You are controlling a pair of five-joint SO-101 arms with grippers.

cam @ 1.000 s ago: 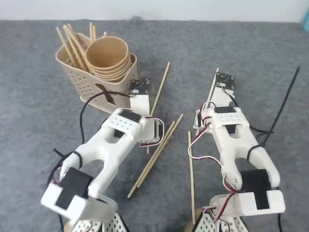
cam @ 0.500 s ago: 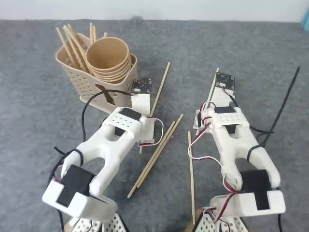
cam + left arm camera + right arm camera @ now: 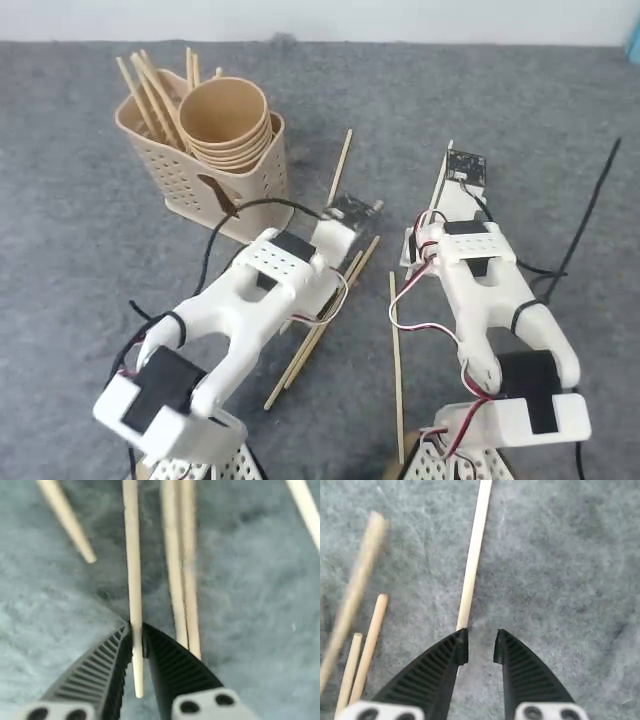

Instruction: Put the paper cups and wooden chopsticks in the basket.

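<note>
Wooden chopsticks point(image 3: 320, 335) lie loose on the grey tabletop point(image 3: 520, 120) near the centre of the high view. The basket point(image 3: 185, 195) at upper left holds the stacked paper cups point(image 3: 225, 125) and several leaning sticks point(image 3: 150, 90). The left end effector point(image 3: 136, 630) is clamped on a single chopstick point(image 3: 131, 555) close to its end, probably so the long part can tip into the basket. The right end effector point(image 3: 480, 642), parted narrowly and holding nothing, hovers with one fingertip over the end of another chopstick point(image 3: 474, 550).
</note>
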